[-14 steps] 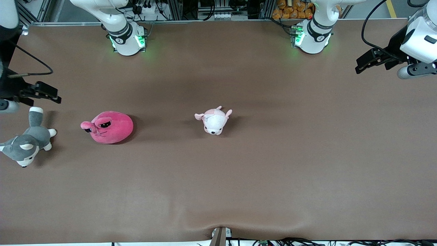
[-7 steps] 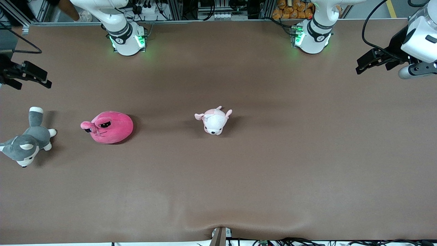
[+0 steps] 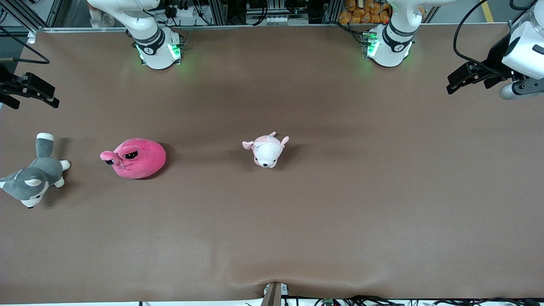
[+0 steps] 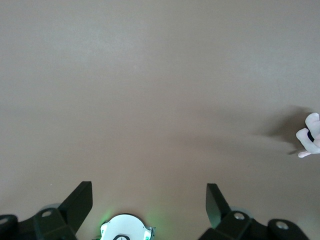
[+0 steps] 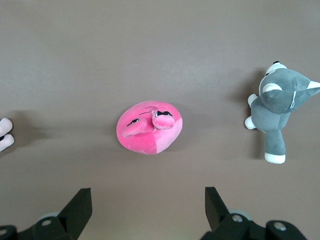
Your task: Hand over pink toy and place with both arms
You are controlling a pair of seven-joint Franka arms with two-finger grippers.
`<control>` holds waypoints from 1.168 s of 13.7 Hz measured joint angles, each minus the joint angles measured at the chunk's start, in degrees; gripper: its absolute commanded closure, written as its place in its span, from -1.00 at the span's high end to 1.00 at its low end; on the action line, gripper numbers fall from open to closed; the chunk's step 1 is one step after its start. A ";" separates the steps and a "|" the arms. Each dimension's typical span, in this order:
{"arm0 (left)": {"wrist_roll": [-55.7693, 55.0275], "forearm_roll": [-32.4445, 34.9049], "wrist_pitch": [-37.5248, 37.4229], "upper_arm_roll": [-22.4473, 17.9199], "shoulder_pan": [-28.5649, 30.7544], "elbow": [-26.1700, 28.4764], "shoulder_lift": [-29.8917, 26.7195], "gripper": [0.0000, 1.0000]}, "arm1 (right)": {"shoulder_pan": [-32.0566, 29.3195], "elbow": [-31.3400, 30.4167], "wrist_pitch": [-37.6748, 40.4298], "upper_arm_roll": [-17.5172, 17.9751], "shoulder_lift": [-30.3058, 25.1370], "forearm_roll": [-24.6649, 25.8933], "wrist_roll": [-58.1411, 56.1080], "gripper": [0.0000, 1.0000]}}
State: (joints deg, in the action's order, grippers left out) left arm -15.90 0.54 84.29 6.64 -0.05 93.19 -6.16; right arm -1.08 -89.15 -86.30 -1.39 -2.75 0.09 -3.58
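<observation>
The pink toy lies on the brown table, toward the right arm's end, between the grey husky plush and the small puppy plush. The right gripper hovers high with its fingers spread wide and empty, the toy below and slightly ahead of it. The left gripper, equally wide and empty, waits over bare table at its own end.

To do the pickup well, I judge the right gripper should centre over the toy's round body, avoid the stalk eyes and squeeze the soft bulk deeply.

In the front view only the right gripper is partly cut off at the edge; the left wrist view catches only the puppy's edge
</observation>
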 measured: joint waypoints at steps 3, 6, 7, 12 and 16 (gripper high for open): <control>0.14 0.00 0.02 1.01 0.82 -0.06 0.16 1.00 | 0.00 -0.07 0.97 0.03 0.07 0.00 0.69 1.00; 0.14 0.00 0.05 1.37 0.83 -0.63 0.20 1.00 | 0.03 -0.07 1.04 0.11 0.08 -0.03 1.17 1.00; 0.14 0.00 0.03 1.37 0.83 -0.82 0.20 1.00 | 0.07 -0.07 1.04 0.15 0.08 -0.03 1.58 1.00; 0.47 0.00 -0.01 1.36 0.92 -1.29 0.28 1.00 | 0.19 -0.14 1.39 0.24 0.13 -0.20 2.29 1.00; 1.29 0.00 -0.27 1.36 1.24 -1.72 0.35 1.00 | 0.19 -0.61 2.03 0.11 0.22 -0.51 2.55 1.00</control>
State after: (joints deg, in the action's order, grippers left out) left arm -14.61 0.54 84.03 8.00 1.19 91.47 -5.81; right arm -0.90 -89.76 -84.27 -1.28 -2.53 -0.41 -1.03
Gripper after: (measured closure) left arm 0.000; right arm 0.000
